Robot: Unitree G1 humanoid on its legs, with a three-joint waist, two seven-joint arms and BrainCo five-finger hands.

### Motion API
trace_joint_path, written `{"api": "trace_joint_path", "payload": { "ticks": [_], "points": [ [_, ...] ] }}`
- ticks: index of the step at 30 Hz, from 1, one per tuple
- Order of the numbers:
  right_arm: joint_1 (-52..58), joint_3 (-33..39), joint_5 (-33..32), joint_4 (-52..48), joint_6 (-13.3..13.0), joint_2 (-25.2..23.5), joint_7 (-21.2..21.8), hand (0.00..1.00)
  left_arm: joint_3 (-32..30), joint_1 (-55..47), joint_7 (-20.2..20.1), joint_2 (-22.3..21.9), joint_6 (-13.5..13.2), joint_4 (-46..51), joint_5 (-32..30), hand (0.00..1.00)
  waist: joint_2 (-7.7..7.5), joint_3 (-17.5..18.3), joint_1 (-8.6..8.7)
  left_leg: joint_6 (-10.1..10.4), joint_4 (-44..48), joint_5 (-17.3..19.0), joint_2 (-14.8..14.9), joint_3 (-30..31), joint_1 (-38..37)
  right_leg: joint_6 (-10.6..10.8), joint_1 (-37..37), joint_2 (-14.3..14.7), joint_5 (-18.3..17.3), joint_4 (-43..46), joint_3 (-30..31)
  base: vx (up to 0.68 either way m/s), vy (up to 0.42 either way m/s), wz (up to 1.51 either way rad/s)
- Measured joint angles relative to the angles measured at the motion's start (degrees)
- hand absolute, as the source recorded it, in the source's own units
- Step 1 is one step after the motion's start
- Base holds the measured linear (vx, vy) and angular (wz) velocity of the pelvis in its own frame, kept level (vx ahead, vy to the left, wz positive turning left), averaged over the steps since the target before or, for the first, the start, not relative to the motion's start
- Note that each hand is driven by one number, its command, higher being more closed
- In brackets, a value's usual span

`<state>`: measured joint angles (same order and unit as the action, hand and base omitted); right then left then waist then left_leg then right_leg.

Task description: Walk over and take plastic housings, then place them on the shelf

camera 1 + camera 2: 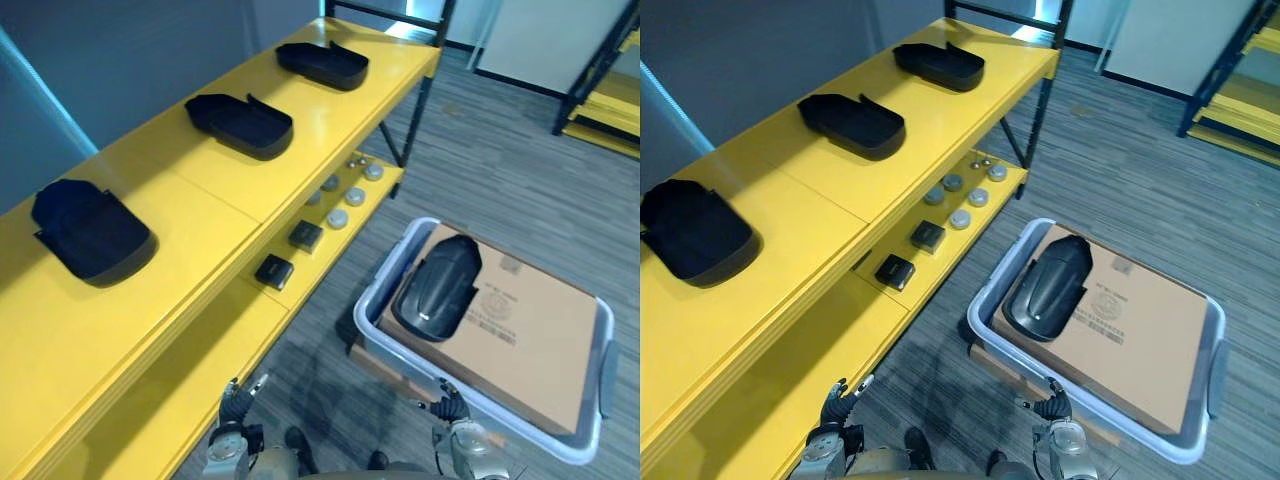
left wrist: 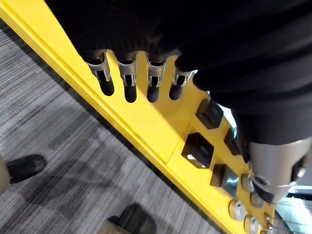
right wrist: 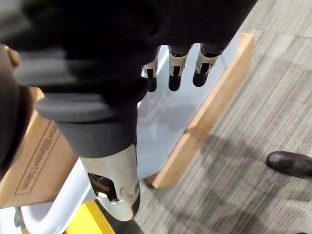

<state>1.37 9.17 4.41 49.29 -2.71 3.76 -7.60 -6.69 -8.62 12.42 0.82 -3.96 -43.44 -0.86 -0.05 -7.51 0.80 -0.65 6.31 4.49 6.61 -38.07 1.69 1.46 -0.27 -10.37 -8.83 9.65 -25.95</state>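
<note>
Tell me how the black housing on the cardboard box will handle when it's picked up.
Probably stiff: the housing keeps its domed shape lying on the cardboard box. Likely light for its size: a similar housing on the shelf shows a hollow, thin-walled inside. Its smooth, rounded back may slip in a grasp.

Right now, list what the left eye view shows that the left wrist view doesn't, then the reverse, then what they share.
Left eye view: three black plastic housings spaced along the yellow top shelf, a fourth housing lying on a cardboard box inside a grey bin, and the right hand. Left wrist view: the left hand from close, its fingers straight and holding nothing. Shared: the lower shelf with its small black blocks and round silver parts, and the grey carpet.
</note>
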Motion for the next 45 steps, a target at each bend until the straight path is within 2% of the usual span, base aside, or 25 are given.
{"api": "trace_joint_path", "payload": {
  "ticks": [2,4,5,7,9,10,11,12,13,14,15,17,18,19,20,23,25,30,36,38,40,45],
  "points": [
    [-1.19,-0.1,-0.52,0.24,0.01,-0.08,0.01,0.0,0.12,-0.29,0.02,0.41,0.43,-0.3,0.09,0.0,0.27,0.05,0.01,1.16,0.13,1.18,0.67,-2.84,-0.88,-0.57,-0.21,-4.77,0.74,3.82,-11.69,-0.03,0.064,-1.15],
    [-1.37,-0.03,-0.56,0.87,0.15,-0.04,-0.1,0.0,0.11,0.59,-0.01,1.52,0.5,-1.6,0.09,0.0,0.49,0.02,1.0,1.39,1.28,0.87,1.18,-4.3,-1.05,0.55,-1.75,-5.49,1.05,6.68,-12.95,0.03,-0.038,-0.64],
    [-1.14,0.01,-0.61,1.09,0.46,-0.07,-0.14,0.0,0.08,1.21,-0.04,2.03,0.58,-2.38,0.08,0.0,0.5,0.0,1.72,1.43,2.73,0.9,1.67,-4.3,-1.09,0.94,-1.79,-4.99,0.8,6.48,-11.97,0.07,-0.119,-0.59],
    [-0.32,-0.02,-1.84,1.07,0.45,-0.25,-0.16,0.0,-0.29,1.41,-0.04,2.51,0.57,-2.8,0.07,0.0,0.96,-0.17,1.54,2.96,8.91,3.11,5.93,-3.21,-0.49,1.72,-0.49,-1.66,1.63,3.12,-9.69,0.07,-0.185,-0.75],
    [0.48,-0.01,-3.16,1.05,0.45,-0.25,-1.15,0.0,-0.33,1.35,-0.11,2.47,0.56,-3.04,0.1,0.0,1.64,-0.68,1.49,3.55,17.43,5.07,11.44,-2.39,0.44,1.47,0.93,1.35,1.74,0.69,-6.86,-0.02,-0.098,-0.67],
    [0.75,0.0,-3.56,1.03,0.43,-0.19,-1.28,0.0,-0.34,1.31,-0.12,2.32,0.58,-3.22,0.18,0.0,1.7,-0.7,1.43,3.55,19.75,5.05,12.56,-1.45,0.95,1.2,1.14,2.08,1.8,0.16,-5.93,-0.04,-0.109,-0.9],
    [0.67,0.04,-4.36,1.0,0.42,0.21,-1.58,0.0,-0.39,1.0,-0.14,1.64,0.58,-3.22,0.31,0.0,2.21,-1.0,1.03,3.55,23.76,5.04,14.44,1.59,1.79,0.56,1.08,3.46,1.65,-0.04,-3.28,-0.01,-0.093,-0.83],
    [0.61,0.04,-4.54,0.9,0.38,0.2,-1.87,0.0,-0.39,0.77,-0.18,1.29,0.59,-3.22,0.37,0.0,2.55,-1.14,0.98,3.29,26.28,4.88,15.07,4.3,2.85,0.15,1.17,4.0,1.56,-0.08,-1.88,0.04,-0.062,-1.07],
    [0.02,0.08,-4.77,0.85,0.33,0.25,-2.32,0.0,-0.41,0.65,-0.39,0.63,0.77,-3.38,0.46,0.0,2.91,-1.68,0.66,3.83,28.51,5.84,14.21,11.21,5.29,-0.4,1.21,4.29,1.56,-0.36,0.27,0.07,0.027,-0.94],
    [0.07,0.7,-4.99,0.9,0.32,0.63,-2.37,0.0,-0.41,0.7,-0.89,0.14,0.88,-3.4,0.53,0.0,2.53,-2.14,0.57,5.54,27.3,7.11,11.86,16.15,5.76,-0.82,1.11,3.98,1.36,-0.38,2.05,0.11,0.05,-0.99],
    [0.18,1.35,-5.12,0.93,0.32,0.76,-2.44,0.0,-0.41,0.82,-1.19,0.0,0.87,-3.38,0.78,0.0,2.57,-2.47,0.15,6.15,25.4,8.03,9.2,19.97,5.96,-0.78,1.38,3.42,1.4,-0.33,3.35,0.1,0.071,-0.82],
    [0.97,2.05,-5.75,0.96,0.31,0.76,-2.51,0.0,-0.39,1.05,-1.19,-0.01,0.84,-3.24,1.41,0.0,2.4,-2.73,0.11,6.63,18.94,7.95,3.64,27.43,6.94,0.53,2.48,2.09,1.65,-0.18,5.13,0.11,0.095,-0.54],
    [1.29,2.07,-5.96,0.95,0.29,0.82,-2.69,0.0,-0.35,1.17,-1.19,-0.02,0.78,-3.06,1.43,0.0,2.76,-2.62,-0.01,7.52,14.5,6.6,2.0,30.48,6.89,1.45,2.63,2.13,1.45,0.21,5.91,0.14,0.168,-0.36],
    [1.28,2.09,-5.99,0.93,0.19,1.28,-2.71,0.0,-0.3,1.25,-1.18,0.0,0.75,-3.06,1.43,0.0,3.82,-2.71,0.0,6.3,12.02,3.4,1.32,32.29,7.03,2.12,2.86,2.91,1.08,0.65,6.2,0.17,0.192,-0.35],
    [1.3,2.18,-6.24,0.9,-0.04,-0.07,-2.69,0.0,-0.18,1.37,-1.16,1.47,0.79,-3.13,1.92,0.0,2.51,-2.82,0.13,4.83,12.99,3.87,0.36,31.82,6.07,3.31,3.04,1.95,0.62,1.09,7.17,0.15,0.147,-0.19],
    [1.23,3.19,-7.38,0.91,-0.83,-1.24,-2.6,0.0,-0.07,2.49,-1.18,2.47,0.86,-3.17,2.55,0.0,0.41,-3.18,0.09,3.98,12.68,4.47,-1.61,31.65,6.31,4.32,3.1,0.02,0.82,0.77,7.16,0.15,0.154,0.04],
    [1.37,4.73,-8.51,0.91,-0.91,-1.1,-2.55,0.0,-0.05,2.37,-1.18,2.62,0.87,-3.18,2.53,0.0,0.21,-3.12,-0.02,3.08,12.68,5.01,-2.62,31.67,5.67,4.91,4.3,-0.74,1.22,-0.29,7.15,0.09,0.129,0.12],
    [0.34,8.95,-11.82,0.83,-1.38,-1.06,-2.42,0.0,-0.62,1.9,-1.15,4.42,0.87,-3.17,2.64,0.0,-0.26,-2.81,-0.16,2.91,10.45,5.06,-3.81,31.43,3.66,6.13,6.02,-1.37,2.19,-3.19,7.42,0.05,0.046,-0.03],
    [1.66,15.45,-14.13,0.76,-1.37,-0.69,-3.59,0.0,-1.47,-0.02,-1.2,4.41,0.89,-3.25,3.03,0.0,-1.22,-1.87,-0.04,2.36,5.75,3.32,-4.02,30.79,1.07,5.53,6.97,-0.61,3.98,-5.3,8.72,0.02,-0.011,-0.1],
    [3.27,18.26,-15.38,-3.29,-1.33,-0.7,-4.46,0.0,-2.55,-0.19,-1.19,4.4,0.89,-3.24,3.03,0.0,-2.02,-1.06,0.14,2.11,3.13,1.85,-4.59,30.78,-0.1,5.67,7.26,-0.88,4.37,-5.93,8.75,0.0,0.0,0.0],
    [4.27,20.61,-15.71,-8.45,-1.43,-0.5,-5.42,0.0,-2.59,-0.52,-1.2,4.35,0.89,-3.24,3.05,0.0,-2.06,-0.84,0.27,1.93,1.27,0.66,-4.66,30.78,-1.26,5.28,7.42,-0.83,5.33,-5.96,8.82,-0.02,0.006,0.0],
    [4.83,19.38,-14.68,-24.25,-1.59,-0.24,-7.53,0.0,-2.46,-2.3,-1.21,4.21,0.88,-3.21,3.07,0.0,-3.04,0.43,1.06,1.52,-4.27,-2.86,-5.59,30.81,-3.32,5.26,6.93,-1.64,5.63,-5.98,8.94,-0.08,0.016,-0.01]
  ]
}}
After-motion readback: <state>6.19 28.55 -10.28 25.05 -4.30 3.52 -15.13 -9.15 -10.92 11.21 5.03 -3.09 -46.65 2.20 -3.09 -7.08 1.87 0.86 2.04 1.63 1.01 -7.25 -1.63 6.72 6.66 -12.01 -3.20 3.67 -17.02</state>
